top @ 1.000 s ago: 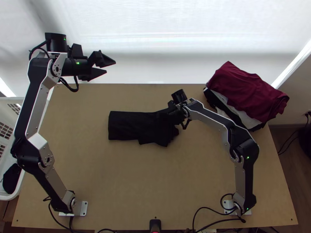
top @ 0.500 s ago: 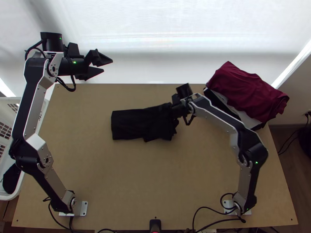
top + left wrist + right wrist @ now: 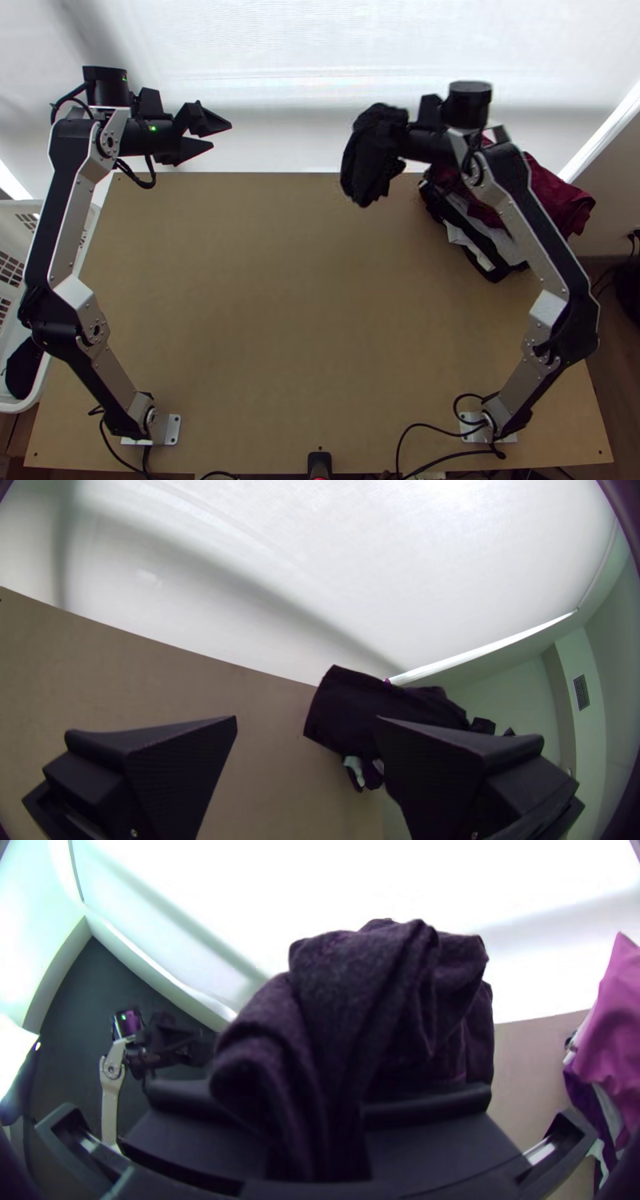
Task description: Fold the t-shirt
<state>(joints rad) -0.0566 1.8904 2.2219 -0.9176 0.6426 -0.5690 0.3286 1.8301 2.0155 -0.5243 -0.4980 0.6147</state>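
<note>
Black t-shirt (image 3: 370,156) bunched up at half past twelve from the middle of the table (image 3: 280,320), clamped in the right gripper (image 3: 317,1113)

A slow, level carry and a gentle set-down should keep its layers from slipping; the clothes pile (image 3: 560,200) sits at two o'clock, partly behind the right arm (image 3: 524,220); the left gripper (image 3: 222,136) gapes at eleven; bunching hides whether the folds hold

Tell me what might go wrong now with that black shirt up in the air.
The black shirt hangs bunched from the right gripper, so any folds may come undone. The right arm crosses over the clothes pile and could perhaps knock it. The left gripper, open and apart, lends no support if the shirt slips.
</note>
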